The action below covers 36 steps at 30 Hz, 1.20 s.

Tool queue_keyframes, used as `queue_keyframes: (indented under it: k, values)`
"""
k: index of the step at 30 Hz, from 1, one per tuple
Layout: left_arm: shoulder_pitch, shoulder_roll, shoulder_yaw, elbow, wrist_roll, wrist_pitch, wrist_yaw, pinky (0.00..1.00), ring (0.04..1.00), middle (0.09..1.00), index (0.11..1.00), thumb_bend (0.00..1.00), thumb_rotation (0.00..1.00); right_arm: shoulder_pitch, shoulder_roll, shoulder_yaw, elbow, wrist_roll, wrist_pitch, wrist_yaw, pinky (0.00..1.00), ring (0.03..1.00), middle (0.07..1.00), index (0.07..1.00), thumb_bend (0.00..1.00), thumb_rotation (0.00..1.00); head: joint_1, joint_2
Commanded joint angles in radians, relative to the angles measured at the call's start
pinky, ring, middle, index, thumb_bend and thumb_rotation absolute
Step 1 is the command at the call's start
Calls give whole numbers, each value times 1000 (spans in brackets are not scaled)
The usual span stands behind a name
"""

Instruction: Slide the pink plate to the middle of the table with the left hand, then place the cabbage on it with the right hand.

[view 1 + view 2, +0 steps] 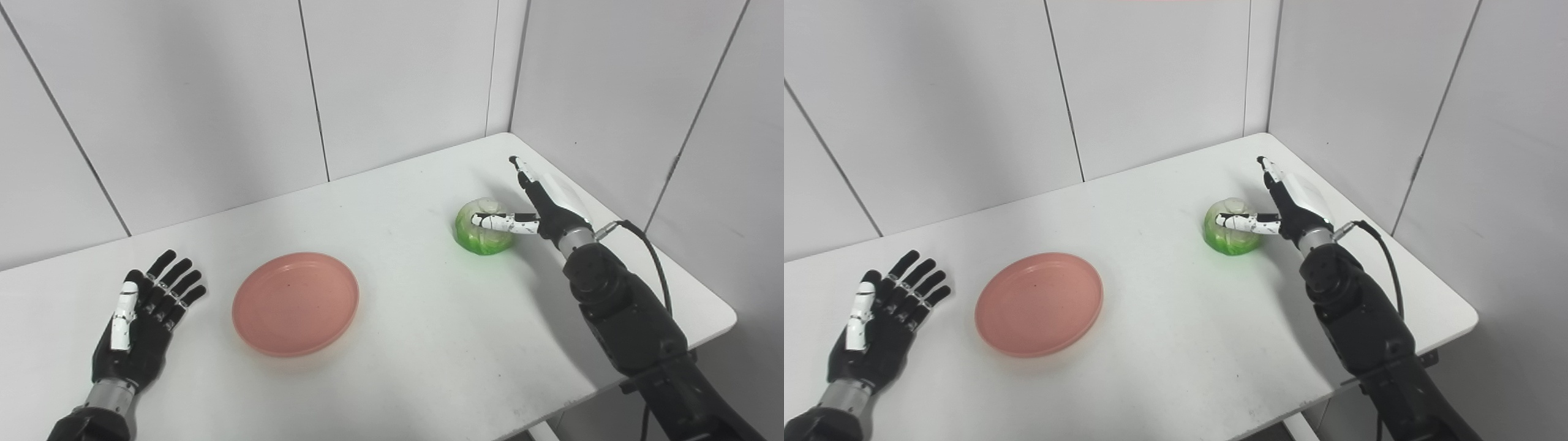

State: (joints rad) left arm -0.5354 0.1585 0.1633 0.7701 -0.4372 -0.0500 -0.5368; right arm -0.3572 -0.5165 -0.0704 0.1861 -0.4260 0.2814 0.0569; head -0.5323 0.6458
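Note:
The pink plate (pixel 296 302) lies flat on the white table (pixel 398 343), left of centre. My left hand (pixel 144 315) rests palm up on the table to the plate's left, open and empty, a short gap from the rim. The green cabbage (pixel 484 226) sits on the table at the right. My right hand (pixel 539 205) is beside it on its right, open, with the thumb lying across the cabbage's top and the other fingers stretched out past its far side. The cabbage rests on the table.
White wall panels close the back and the right side. The table's right corner (pixel 729 318) and front edge are near the right arm (pixel 625 318). A black cable (pixel 649 245) loops off the right wrist.

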Motion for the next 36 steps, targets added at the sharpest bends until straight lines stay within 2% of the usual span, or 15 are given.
queue_keyframes:
  k: [1,8,19,24,36]
  values:
    - [118,18,5,58,13,23,-4,791,821,826,830,565,792,-46,-37,-2,-13,14,-48,-3,910,1000,1000,1000,1000,606,1,-1]
    - [129,19,1,25,16,37,3,799,827,831,833,574,790,-48,-54,25,-17,30,-38,28,917,1000,1000,1000,1000,612,0,13]
    - [138,19,0,-14,11,62,3,792,826,838,845,564,785,-70,-69,62,-21,29,14,105,910,1000,1000,1000,1000,596,5,28]
    - [147,16,-1,-45,12,77,11,801,835,848,851,560,785,-77,-78,83,-14,27,12,133,926,1000,1000,1000,1000,582,5,31]
    - [159,15,-6,-83,15,97,21,813,846,858,858,563,805,-105,-76,101,50,21,6,131,925,1000,1000,1000,1000,538,9,37]
